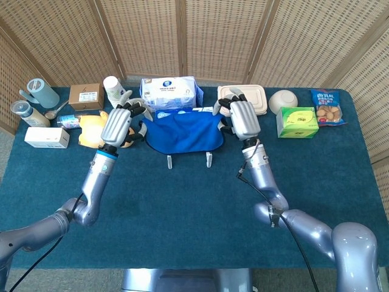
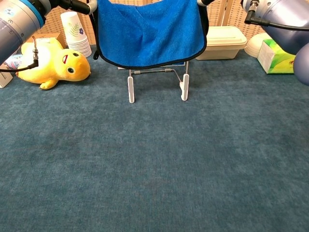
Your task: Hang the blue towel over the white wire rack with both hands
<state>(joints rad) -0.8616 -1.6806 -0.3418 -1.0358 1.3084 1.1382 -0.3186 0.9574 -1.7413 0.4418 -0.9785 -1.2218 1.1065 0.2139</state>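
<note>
The blue towel (image 1: 184, 132) hangs spread between my two hands above the white wire rack (image 1: 188, 160), covering the rack's top so only its feet show. My left hand (image 1: 118, 125) grips the towel's left corner and my right hand (image 1: 240, 119) grips its right corner. In the chest view the towel (image 2: 148, 31) drapes down in front of the rack (image 2: 157, 83), its dark-trimmed lower edge just above the rack's cross wire. Whether the towel touches the rack's top cannot be told.
A yellow duck toy (image 1: 92, 129) lies left of the rack, beside paper cups (image 1: 112, 89) and a cardboard box (image 1: 86, 96). Behind stand a tissue pack (image 1: 171, 92) and a lidded food container (image 1: 260, 97). A bowl (image 1: 283, 100), green tissue box (image 1: 297, 121) and snack bag (image 1: 328, 107) sit right.
</note>
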